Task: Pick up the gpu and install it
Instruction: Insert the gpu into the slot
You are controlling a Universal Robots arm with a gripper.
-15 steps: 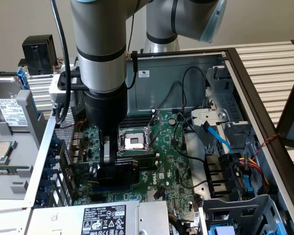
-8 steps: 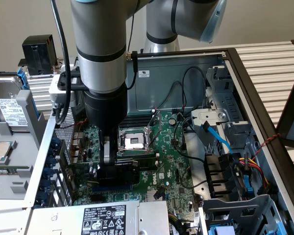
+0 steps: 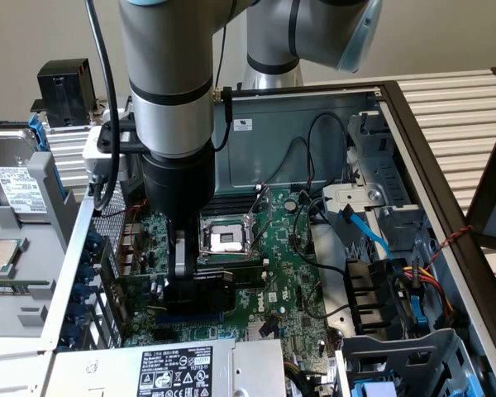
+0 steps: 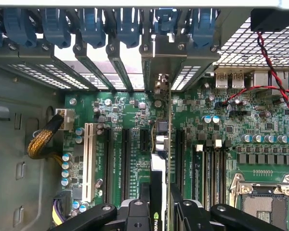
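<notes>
My gripper [image 3: 182,277] reaches down into the open computer case, shut on the gpu [image 3: 208,291], a short card with a black shroud, held upright over the lower part of the green motherboard [image 3: 293,277]. From the wrist view the gpu [image 4: 159,168] is seen edge-on between my black fingers [image 4: 135,211], with my gripper [image 4: 160,208] clamped on its near end. The card lines up with a black expansion slot [image 4: 179,154], and its silver end bracket [image 4: 159,57] sits at a rear case opening. I cannot tell whether the card's edge is fully down in the slot.
The bare CPU socket [image 3: 225,238] lies just beyond the card. A white slot [image 4: 90,161] and other black slots [image 4: 125,159] flank it. Blue rear clips [image 4: 91,24], a power supply [image 3: 174,368], cables [image 3: 368,236] and the drive cage [image 3: 397,364] crowd the case. A hard drive [image 3: 16,186] stands outside.
</notes>
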